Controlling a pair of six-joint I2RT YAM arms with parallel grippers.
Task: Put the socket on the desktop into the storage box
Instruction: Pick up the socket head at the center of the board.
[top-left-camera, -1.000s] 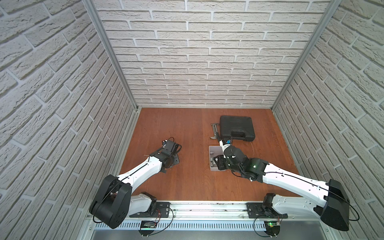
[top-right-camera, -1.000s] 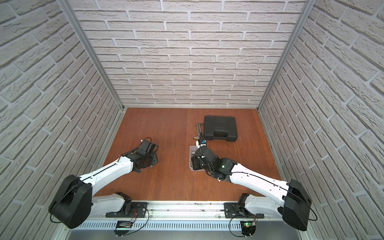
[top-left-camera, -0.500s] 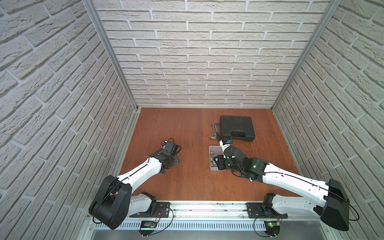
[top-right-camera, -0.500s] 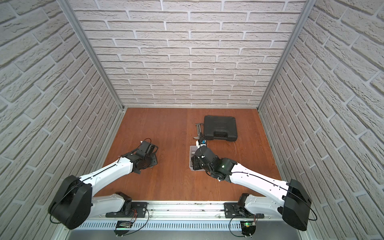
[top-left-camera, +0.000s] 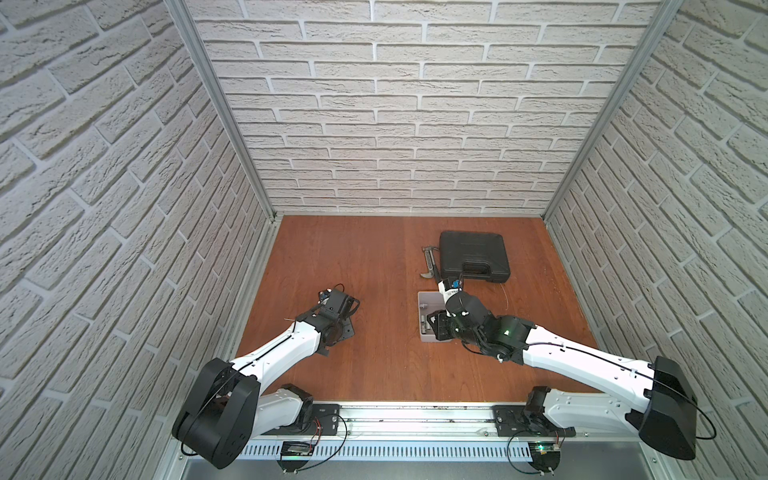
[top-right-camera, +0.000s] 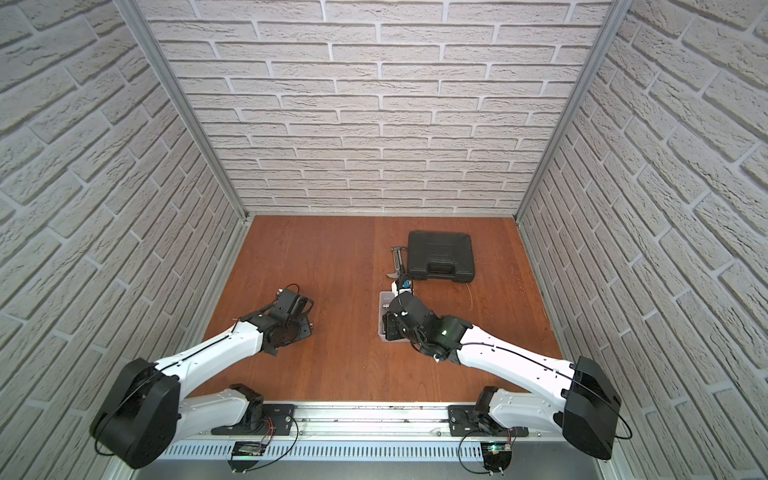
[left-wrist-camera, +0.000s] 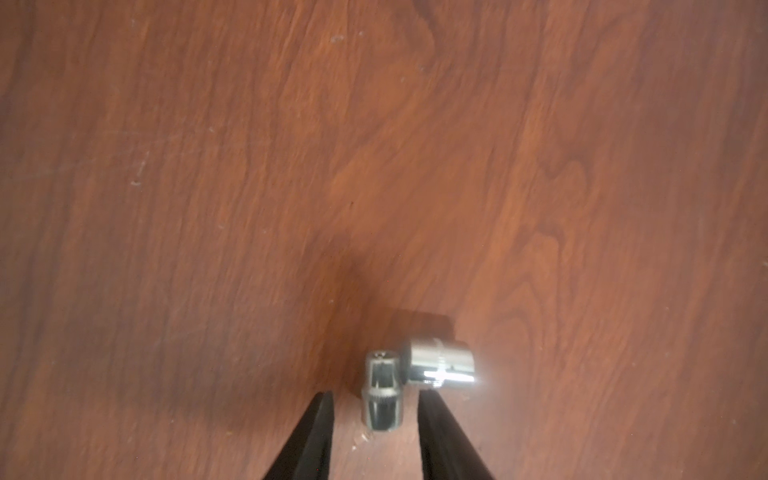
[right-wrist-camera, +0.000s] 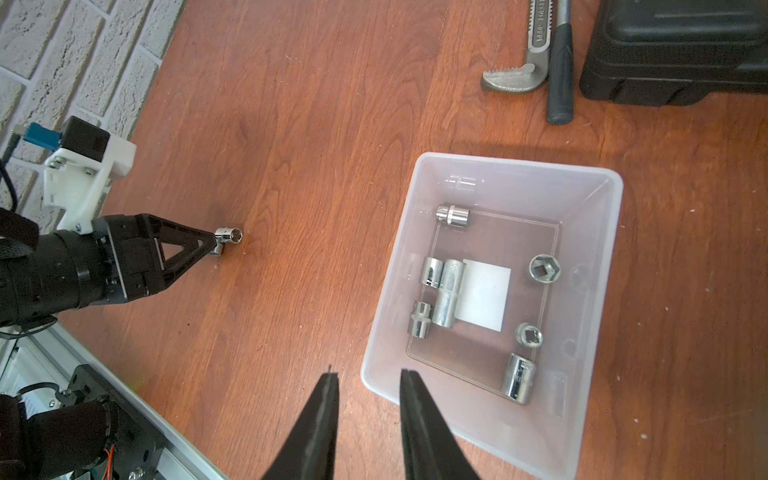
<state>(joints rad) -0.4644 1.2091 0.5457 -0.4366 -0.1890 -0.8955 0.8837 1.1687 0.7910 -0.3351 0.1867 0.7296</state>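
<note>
Grasp step: my left jaws, slightly open, straddle a socket (left-wrist-camera: 383, 390) on the bench (left-wrist-camera: 249, 166), not gripping. Right jaws are ajar and empty. Next, I judge: close, lift, carry to the box (right-wrist-camera: 390, 316).

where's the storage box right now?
In both top views the storage box sits right of centre on the desktop, just nearer the robot than the wrench and black case.

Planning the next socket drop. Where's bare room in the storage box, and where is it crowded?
In the storage box, the white square is bare, bordered by the long socket and two upright sockets. Crowded: the cluster around that long socket, along the wall facing the left gripper. The desktop between box and left gripper is bare.
</note>
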